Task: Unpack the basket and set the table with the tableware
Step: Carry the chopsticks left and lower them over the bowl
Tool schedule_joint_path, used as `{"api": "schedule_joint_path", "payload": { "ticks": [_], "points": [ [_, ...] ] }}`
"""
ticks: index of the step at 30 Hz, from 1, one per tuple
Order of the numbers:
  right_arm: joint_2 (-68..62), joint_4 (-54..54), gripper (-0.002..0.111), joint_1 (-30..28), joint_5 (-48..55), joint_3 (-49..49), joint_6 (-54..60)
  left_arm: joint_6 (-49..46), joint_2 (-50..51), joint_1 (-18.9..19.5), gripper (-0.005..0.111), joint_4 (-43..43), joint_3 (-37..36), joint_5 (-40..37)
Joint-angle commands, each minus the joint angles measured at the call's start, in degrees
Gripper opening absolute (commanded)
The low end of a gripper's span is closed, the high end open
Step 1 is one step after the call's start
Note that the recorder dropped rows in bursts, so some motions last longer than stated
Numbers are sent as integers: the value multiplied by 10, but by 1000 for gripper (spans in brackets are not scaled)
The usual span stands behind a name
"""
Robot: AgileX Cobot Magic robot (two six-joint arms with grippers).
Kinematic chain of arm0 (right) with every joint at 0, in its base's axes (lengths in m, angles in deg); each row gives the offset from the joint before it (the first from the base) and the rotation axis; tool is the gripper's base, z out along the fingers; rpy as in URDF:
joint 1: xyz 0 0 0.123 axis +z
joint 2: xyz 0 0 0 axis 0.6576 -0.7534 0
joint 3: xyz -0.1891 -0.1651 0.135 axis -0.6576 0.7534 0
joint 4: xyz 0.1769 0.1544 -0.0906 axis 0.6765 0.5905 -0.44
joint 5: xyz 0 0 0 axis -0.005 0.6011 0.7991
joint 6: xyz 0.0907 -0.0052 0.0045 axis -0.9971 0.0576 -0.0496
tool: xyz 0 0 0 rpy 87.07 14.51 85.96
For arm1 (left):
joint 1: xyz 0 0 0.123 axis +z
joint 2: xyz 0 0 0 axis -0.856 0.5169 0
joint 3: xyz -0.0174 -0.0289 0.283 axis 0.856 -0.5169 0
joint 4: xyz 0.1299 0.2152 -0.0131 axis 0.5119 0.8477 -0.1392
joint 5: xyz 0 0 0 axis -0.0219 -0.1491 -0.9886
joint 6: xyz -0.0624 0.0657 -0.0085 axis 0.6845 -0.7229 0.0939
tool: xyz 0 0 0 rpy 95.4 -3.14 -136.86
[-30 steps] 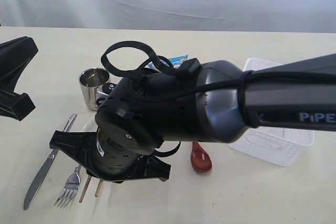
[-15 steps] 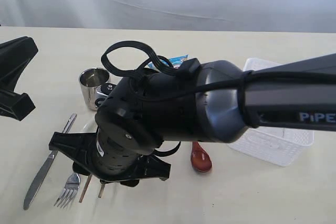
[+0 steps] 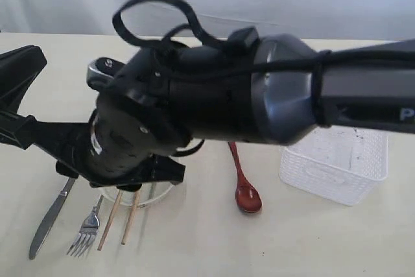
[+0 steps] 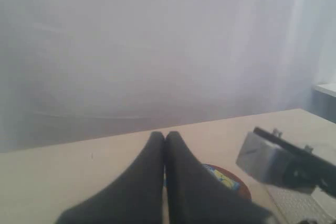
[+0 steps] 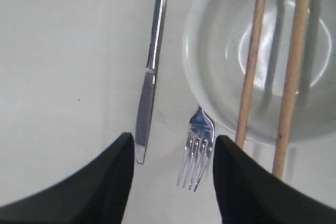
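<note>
Right gripper (image 5: 176, 139): jaws apart, grasping nothing, hanging over the fork (image 5: 197, 148), which lies just beside the bowl (image 5: 210, 77). Two chopsticks (image 5: 251, 72) lie side by side across the bowl, their ends overhanging its rim. The knife (image 5: 149, 72) lies beyond the fork, apart from the bowl. The spoon (image 3: 247, 194) lies on the table (image 3: 311, 244) on the bowl's other side. The basket (image 3: 334, 173) stands farther off, well apart. Left gripper (image 4: 164, 137): clenched, empty.

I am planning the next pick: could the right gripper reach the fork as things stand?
Probably yes: the right gripper hangs open over the fork, nothing lying between them, though the bowl and one chopstick are close beside it.
</note>
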Motion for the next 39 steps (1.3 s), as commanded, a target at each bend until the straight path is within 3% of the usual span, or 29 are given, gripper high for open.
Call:
{"api": "schedule_joint_path", "payload": {
  "ticks": [1, 6, 22, 39],
  "points": [
    [0, -54, 49, -1, 161, -70, 16, -2, -3, -1, 0, 2, -3, 1],
    [-21, -127, 58, -1, 282, -114, 17, -2, -3, -1, 0, 2, -3, 1],
    [-104, -150, 58, -16, 149, -114, 23, -2, -3, -1, 0, 2, -3, 1],
    [-169, -169, 57, -20, 108, -114, -51, -2, -3, -1, 0, 2, -3, 1]
  ]
}}
